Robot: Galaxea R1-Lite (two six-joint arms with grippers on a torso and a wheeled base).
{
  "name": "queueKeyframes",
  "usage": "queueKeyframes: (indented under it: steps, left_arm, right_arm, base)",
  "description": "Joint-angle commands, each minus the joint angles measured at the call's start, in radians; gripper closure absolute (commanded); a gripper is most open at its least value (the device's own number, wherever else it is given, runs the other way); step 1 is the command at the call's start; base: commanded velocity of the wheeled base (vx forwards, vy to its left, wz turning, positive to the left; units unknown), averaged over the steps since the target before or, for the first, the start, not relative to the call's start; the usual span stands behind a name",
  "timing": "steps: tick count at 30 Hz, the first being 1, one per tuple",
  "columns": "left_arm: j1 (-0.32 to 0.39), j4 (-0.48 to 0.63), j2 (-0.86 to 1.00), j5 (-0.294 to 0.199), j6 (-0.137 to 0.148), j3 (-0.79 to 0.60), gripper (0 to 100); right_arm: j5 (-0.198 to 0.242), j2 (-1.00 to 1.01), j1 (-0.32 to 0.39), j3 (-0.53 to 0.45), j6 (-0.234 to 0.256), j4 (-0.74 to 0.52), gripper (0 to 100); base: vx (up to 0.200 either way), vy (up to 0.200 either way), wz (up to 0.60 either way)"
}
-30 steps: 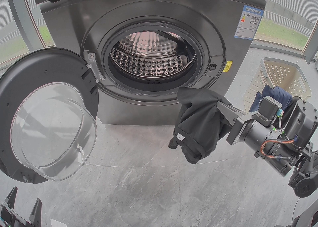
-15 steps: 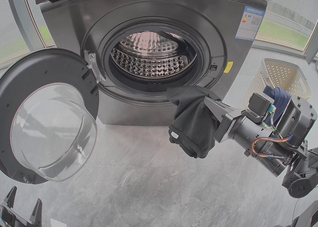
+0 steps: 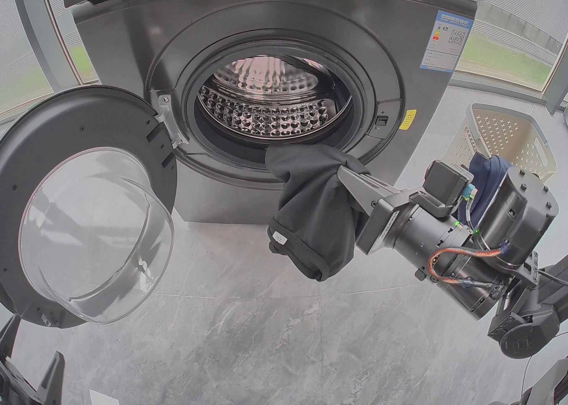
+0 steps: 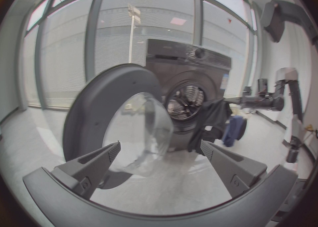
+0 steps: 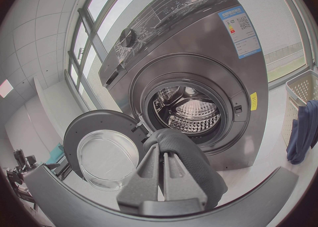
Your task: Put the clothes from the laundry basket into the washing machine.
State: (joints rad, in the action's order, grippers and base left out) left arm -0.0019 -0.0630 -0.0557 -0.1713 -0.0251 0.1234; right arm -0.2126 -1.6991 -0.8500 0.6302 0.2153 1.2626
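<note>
The tips of the right gripper (image 3: 342, 171) are buried in the dark cloth (image 3: 313, 211), so the pinched bit is hidden in the head view. The right arm (image 3: 449, 240) covers the near side of the laundry basket (image 3: 503, 128), and what lies under the blue cloth (image 3: 486, 178) cannot be seen. The top of the washing machine (image 3: 148, 39) is cut off by the picture's edge. So is the left gripper (image 3: 31, 346), at the bottom corner.

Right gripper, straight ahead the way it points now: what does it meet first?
The right gripper, shut on the garment, aims at the low side of the washer's door rim. The garment likely brushes that rim first, before the drum; depth is unclear.
</note>
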Motion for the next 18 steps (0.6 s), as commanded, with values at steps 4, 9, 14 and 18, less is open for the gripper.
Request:
queueKeyframes:
  steps: [4, 9, 14, 18]
  left_arm:
    - [-0.018, -0.130, -0.481, -0.327, 0.007, 0.081, 0]
    - [-0.125, -0.376, -0.773, -0.332, 0.021, 0.070, 0]
    - [-0.257, -0.469, -0.934, -0.286, 0.004, 0.091, 0]
    - [-0.371, -0.498, -1.063, -0.237, -0.024, 0.127, 0]
  right_arm:
    - [-0.022, -0.074, -0.001, 0.143, 0.001, 0.008, 100]
    - [-0.027, -0.089, 0.000, 0.172, 0.001, 0.012, 100]
    - [-0.024, -0.108, 0.000, 0.172, 0.001, 0.014, 100]
    - [-0.028, -0.116, 0.000, 0.177, 0.004, 0.015, 100]
  base:
    - [0.000, 0.000, 0.00]
    - [0.000, 0.000, 0.00]
    - [0.000, 0.000, 0.00]
    - [0.000, 0.000, 0.00]
